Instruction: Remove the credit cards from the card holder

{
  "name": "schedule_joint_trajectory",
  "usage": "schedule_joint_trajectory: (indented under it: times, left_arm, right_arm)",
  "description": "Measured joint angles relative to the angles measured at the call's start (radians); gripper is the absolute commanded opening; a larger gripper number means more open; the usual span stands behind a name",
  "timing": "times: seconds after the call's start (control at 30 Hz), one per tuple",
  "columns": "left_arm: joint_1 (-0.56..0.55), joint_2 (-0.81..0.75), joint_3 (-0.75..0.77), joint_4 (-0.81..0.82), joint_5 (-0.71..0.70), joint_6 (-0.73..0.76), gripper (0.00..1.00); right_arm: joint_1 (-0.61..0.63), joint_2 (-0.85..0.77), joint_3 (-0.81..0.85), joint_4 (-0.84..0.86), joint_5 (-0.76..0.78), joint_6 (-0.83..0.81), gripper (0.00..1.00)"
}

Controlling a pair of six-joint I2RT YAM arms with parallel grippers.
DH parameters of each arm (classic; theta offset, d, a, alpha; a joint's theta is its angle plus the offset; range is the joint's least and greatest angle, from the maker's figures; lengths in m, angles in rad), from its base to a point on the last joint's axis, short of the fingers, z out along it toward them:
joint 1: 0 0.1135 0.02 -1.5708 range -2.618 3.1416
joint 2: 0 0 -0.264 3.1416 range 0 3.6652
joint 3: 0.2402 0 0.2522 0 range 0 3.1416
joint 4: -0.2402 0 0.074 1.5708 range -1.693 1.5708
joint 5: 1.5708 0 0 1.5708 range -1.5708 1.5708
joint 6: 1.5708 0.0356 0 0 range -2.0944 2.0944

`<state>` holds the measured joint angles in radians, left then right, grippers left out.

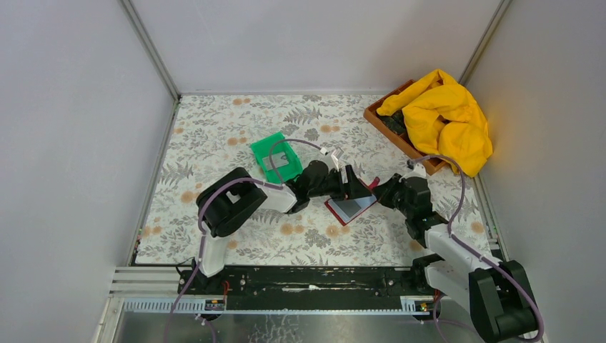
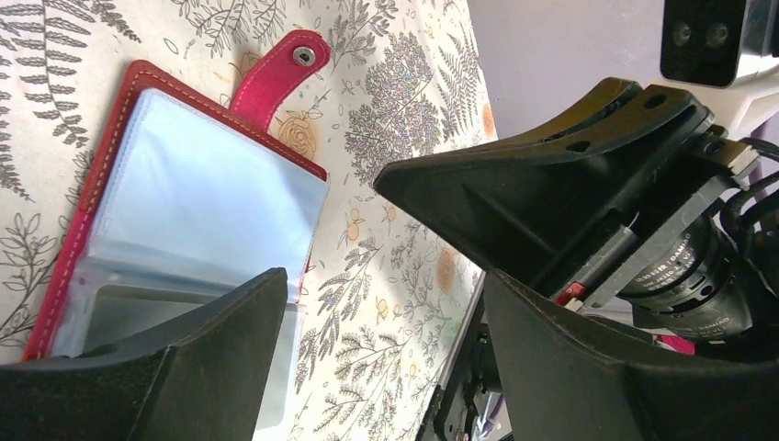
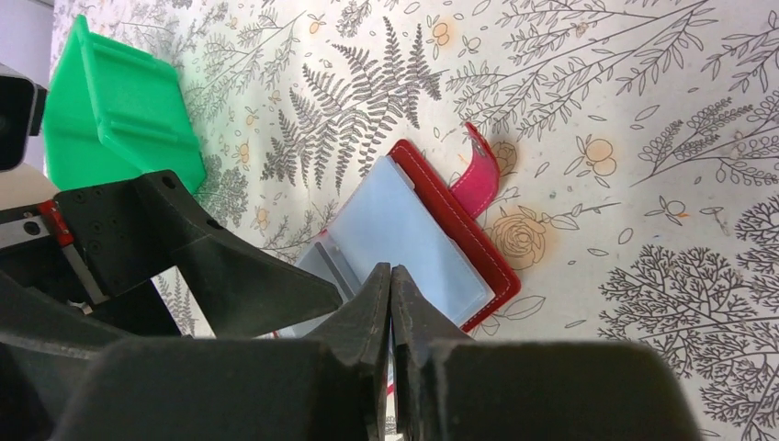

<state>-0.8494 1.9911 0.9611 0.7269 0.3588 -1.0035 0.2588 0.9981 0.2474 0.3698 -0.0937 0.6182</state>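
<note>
The dark red card holder (image 1: 350,209) lies open on the floral cloth, snap strap (image 2: 280,73) folded out and pale blue-grey sleeves (image 3: 413,230) facing up. A grey card edge (image 3: 329,262) shows inside a lower sleeve; no other credit cards are clearly visible. My left gripper (image 1: 359,189) hovers open over the holder's far side, and in the left wrist view one finger (image 2: 184,358) covers the sleeves. From the right, my right gripper (image 3: 392,269) has its jaws pressed together, tips over the sleeves' edge; I cannot tell whether they pinch a sleeve.
A green plastic bin (image 1: 275,157) stands just behind the left gripper, something flat and grey inside it. A brown wooden tray (image 1: 389,125) with a yellow cloth (image 1: 446,118) sits at the back right. Grey walls close in both sides.
</note>
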Motion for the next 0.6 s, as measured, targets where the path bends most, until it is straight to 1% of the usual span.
schedule_joint_trajectory:
  times: [0.13,0.2,0.4,0.5,0.6]
  left_arm:
    - [0.006,-0.007,-0.019,0.01,-0.014,0.0,0.85]
    - [0.006,-0.027,-0.048,0.014,-0.03,0.0,0.85]
    - [0.001,-0.144,-0.182,0.019,-0.097,0.0,0.85]
    - [-0.002,-0.187,-0.233,0.022,-0.121,-0.001,0.85]
    - [-0.002,-0.2,-0.27,0.024,-0.137,-0.005,0.85]
  right_arm:
    - [0.0,0.013,-0.004,-0.008,-0.005,-0.019,0.07]
    - [0.0,0.057,-0.004,0.002,-0.024,-0.024,0.07]
    - [-0.002,0.265,0.013,0.068,-0.112,-0.026,0.09]
    - [0.003,0.319,0.033,0.104,-0.159,-0.031,0.1]
    - [0.037,0.321,0.036,0.101,-0.17,-0.047,0.11]
